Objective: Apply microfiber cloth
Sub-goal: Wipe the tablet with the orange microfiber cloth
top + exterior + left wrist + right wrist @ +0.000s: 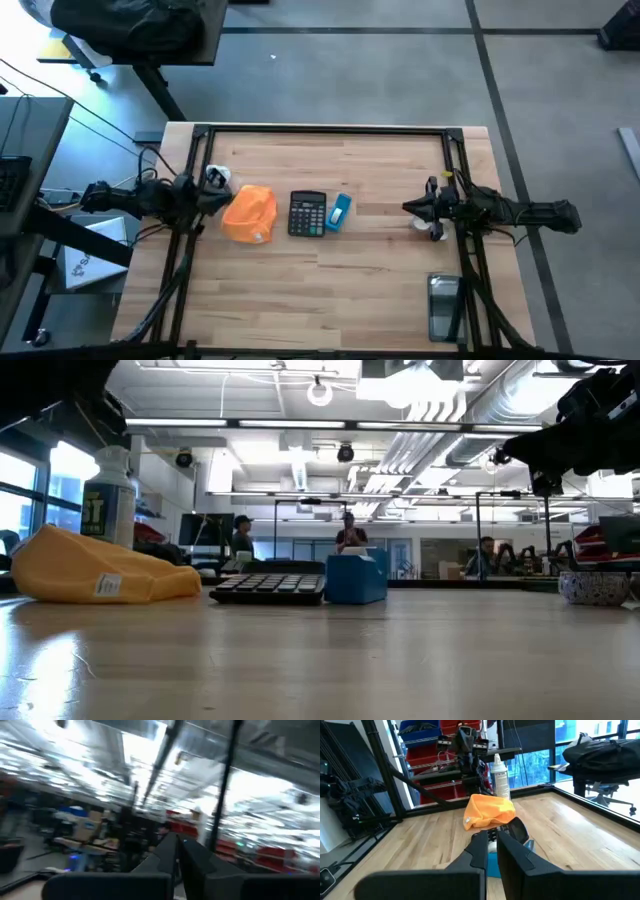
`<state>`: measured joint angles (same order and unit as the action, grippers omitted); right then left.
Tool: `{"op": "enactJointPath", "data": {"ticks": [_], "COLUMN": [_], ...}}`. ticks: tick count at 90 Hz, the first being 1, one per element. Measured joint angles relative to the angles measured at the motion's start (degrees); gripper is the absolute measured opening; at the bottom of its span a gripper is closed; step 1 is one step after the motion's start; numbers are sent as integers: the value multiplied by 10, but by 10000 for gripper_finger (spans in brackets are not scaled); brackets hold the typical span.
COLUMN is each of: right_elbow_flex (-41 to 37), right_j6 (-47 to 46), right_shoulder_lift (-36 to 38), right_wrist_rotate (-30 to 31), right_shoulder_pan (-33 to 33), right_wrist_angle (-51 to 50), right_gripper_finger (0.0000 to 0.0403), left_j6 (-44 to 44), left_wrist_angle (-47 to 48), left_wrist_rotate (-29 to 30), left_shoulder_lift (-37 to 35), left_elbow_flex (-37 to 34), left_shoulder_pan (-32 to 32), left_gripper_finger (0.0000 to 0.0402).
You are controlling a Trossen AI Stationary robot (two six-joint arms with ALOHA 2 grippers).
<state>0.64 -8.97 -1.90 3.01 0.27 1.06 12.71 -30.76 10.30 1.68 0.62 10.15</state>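
With the crumpled bright orange microfiber cloth [249, 214] lying ungrasped on the wooden surface [340, 290] beside the black calculator [307, 214], pickup seems unstarted; the nearby left claw [207, 197], pinched narrow, must open wide and descend onto it.

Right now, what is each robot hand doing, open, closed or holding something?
Left hand: closed, holding nothing, raised near the orange cloth.
Right hand: closed, holding nothing, pointing toward the calculator.

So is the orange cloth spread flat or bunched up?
Bunched up. The microfiber cloth sits in a rumpled mound left of the calculator; the low view shows it humped above the table.
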Motion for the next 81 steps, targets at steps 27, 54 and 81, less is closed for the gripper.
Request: {"op": "enactJointPath", "data": {"ticks": [27, 54, 81], "right_elbow_flex": [0, 0, 0], "right_j6": [-99, -157, -235], "right_shoulder_lift": [0, 0, -8], "right_wrist_rotate": [1, 40, 97], "right_shoulder_pan": [0, 0, 3], "right_wrist_angle": [39, 149, 242], "right_gripper_finger": [9, 9, 9], "left_j6": [-28, -78, -35], "left_wrist_angle": [-123, -232, -231], "left_wrist_rotate": [-39, -36, -33], "left_shoulder_lift": [95, 216, 283], "left_elbow_flex": [1, 1, 1], "left_shoulder_pan": [0, 0, 0], "left_gripper_finger": [0, 0, 0]}}
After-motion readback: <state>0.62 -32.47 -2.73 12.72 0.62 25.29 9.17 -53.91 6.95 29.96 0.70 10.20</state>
